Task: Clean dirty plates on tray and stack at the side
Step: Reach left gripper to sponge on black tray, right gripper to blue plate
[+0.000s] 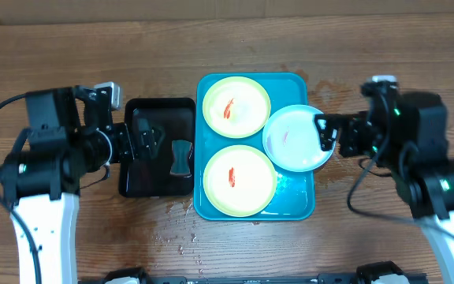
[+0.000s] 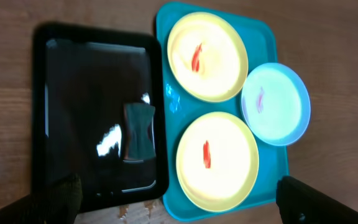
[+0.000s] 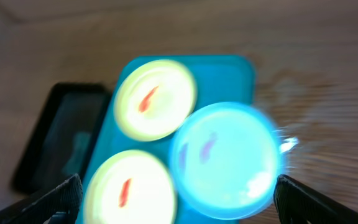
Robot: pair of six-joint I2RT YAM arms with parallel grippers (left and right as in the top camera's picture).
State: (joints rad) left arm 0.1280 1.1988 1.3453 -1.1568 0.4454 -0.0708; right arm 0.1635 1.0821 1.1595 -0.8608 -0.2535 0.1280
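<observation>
Two yellow-green plates with red smears lie on the teal tray [image 1: 298, 207]: one at the back [image 1: 236, 106], one at the front [image 1: 239, 179]. A pale blue-white plate [image 1: 294, 138] with a faint smear rests on the tray's right rim. My left gripper [image 1: 146, 143] is open above the black tray, holding nothing. My right gripper [image 1: 327, 134] is open high above the pale plate's right edge. In the left wrist view the plates [image 2: 207, 56] [image 2: 217, 160] [image 2: 275, 104] and the tray [image 2: 168, 99] show. In the blurred right wrist view the pale plate [image 3: 225, 160] lies between the open fingers.
A black rectangular tray [image 1: 160, 147] sits left of the teal tray with a small dark grey sponge-like piece [image 1: 181, 157] on it, also seen in the left wrist view [image 2: 139, 132]. Wet spots mark the wooden table [image 1: 172, 229] in front of the trays.
</observation>
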